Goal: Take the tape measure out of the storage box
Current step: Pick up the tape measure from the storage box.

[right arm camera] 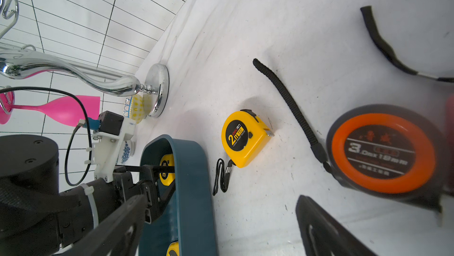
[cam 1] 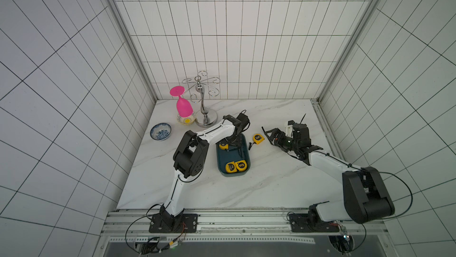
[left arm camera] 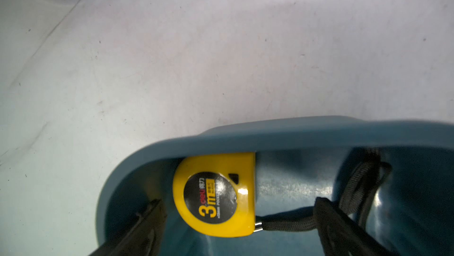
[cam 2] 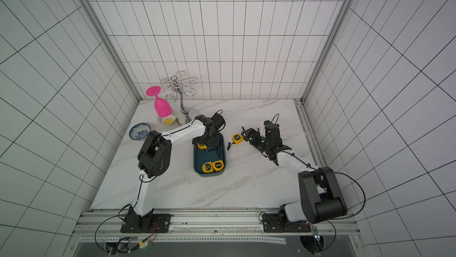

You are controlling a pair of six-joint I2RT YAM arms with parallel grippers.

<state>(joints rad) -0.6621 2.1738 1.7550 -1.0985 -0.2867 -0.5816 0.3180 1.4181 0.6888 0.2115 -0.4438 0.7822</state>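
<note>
Tape measure (left arm camera: 216, 193), the yellow one, lies in a far corner of the storage box (left arm camera: 270, 132), between the wide-spread jaws of my left gripper (left arm camera: 238, 203), not gripped. My right gripper (cam 1: 269, 136) gapes wide too, holding nothing, over the table (cam 1: 271, 181) beside a second tape measure (cam 1: 257, 139) that lies outside the box.

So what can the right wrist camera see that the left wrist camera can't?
Only the right wrist view shows the orange tape measure, the 2 m yellow tape measure lying outside the storage box and the pink glass. Only the left wrist view shows the black strap of the 3 m tape measure. Both show the storage box with that 3 m tape measure inside.
</note>
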